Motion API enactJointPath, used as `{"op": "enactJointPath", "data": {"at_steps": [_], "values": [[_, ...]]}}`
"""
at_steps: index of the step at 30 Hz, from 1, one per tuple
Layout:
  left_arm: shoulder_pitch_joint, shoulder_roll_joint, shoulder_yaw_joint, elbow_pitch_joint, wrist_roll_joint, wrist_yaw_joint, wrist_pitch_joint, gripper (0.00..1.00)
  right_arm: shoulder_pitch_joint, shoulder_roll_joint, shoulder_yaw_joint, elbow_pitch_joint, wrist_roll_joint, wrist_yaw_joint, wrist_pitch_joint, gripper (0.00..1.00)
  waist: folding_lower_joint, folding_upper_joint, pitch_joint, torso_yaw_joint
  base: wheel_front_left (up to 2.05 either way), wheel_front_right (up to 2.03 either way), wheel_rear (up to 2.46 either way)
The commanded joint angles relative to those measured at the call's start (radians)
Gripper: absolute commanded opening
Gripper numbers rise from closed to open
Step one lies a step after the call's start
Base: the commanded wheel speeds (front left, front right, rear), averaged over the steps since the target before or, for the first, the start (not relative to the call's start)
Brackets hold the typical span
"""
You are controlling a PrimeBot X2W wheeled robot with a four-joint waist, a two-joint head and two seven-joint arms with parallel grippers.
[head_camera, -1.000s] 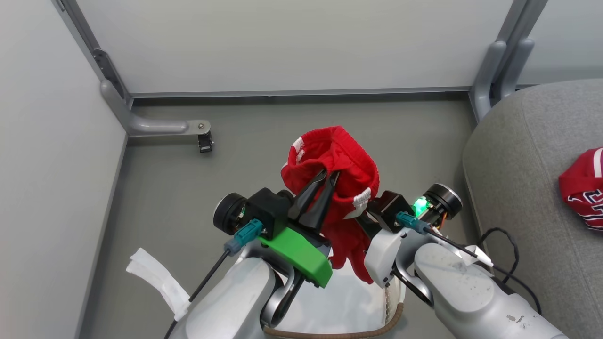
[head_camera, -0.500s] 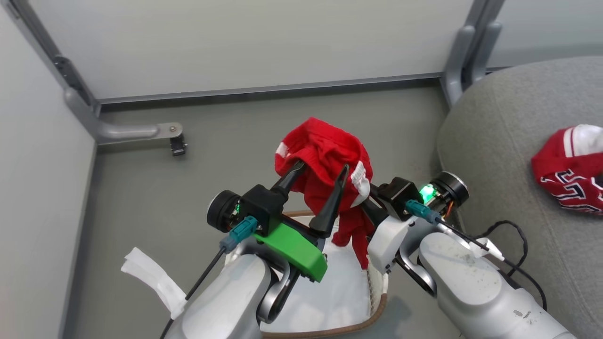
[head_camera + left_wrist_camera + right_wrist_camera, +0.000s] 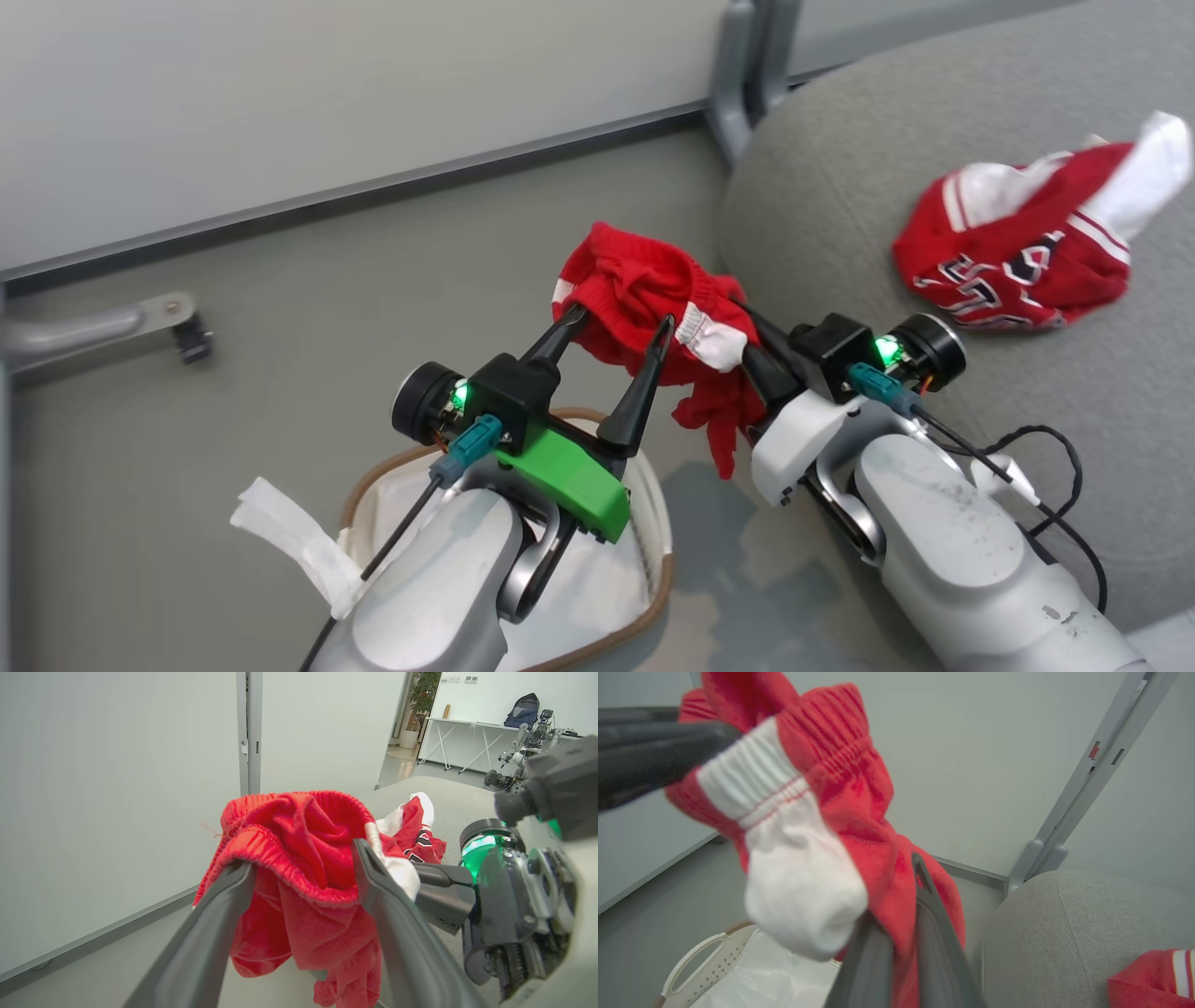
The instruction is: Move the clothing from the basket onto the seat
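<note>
The left gripper [image 3: 619, 319] has its two dark fingers spread wide apart. In the left wrist view the elastic waistband of the red shorts [image 3: 644, 280] lies over one fingertip, and the other finger stands in front of the cloth without pinching it. The left forearm rises from the bottom of the head view, over the basket [image 3: 665, 579], with the fingers pointing up and away.

The right gripper [image 3: 754, 347] comes in from the right, angled toward the left one. Its fingers are pressed together on a fold of the shorts, just under the white cuff. Its tips are hidden by the cloth in the head view.

The shorts are bunched in the air between the two grippers, and one leg hangs down between the wrists. They are above the grey floor [image 3: 327, 308], between the basket and the seat [image 3: 840, 205] and just beside the seat's rounded corner. A white sheet [image 3: 597, 579] lies inside the basket.

The red jersey [image 3: 1018, 252] lies crumpled on the seat, well in from its edge, with grey cushion showing between the edge and the jersey. A pale wall panel [image 3: 280, 93] bounds the floor beyond the shorts. A metal post [image 3: 747, 56] stands at the seat's far corner.
</note>
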Motion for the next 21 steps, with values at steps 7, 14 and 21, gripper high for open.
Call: {"op": "enactJointPath", "data": {"at_steps": [7,14,21], "values": [[-0.023,0.004,0.017,0.046,0.032,-0.023,0.000,1.00,0.041,0.009,-0.146,-0.050,-0.013,-0.001,-0.005,0.00,0.0000,-0.0001,0.052,-0.240,0.00,0.00,0.00],[-0.013,0.007,0.032,0.070,0.045,-0.033,0.000,1.00,0.073,0.022,-0.227,-0.080,-0.030,-0.001,-0.005,0.00,0.0000,-0.0001,0.054,-0.328,0.00,0.00,0.00],[-0.039,0.006,0.002,0.096,0.042,-0.048,0.000,1.00,0.120,0.025,-0.316,-0.119,-0.047,-0.001,-0.005,0.00,0.0000,-0.0001,0.070,-0.348,0.00,0.00,0.00]]}}
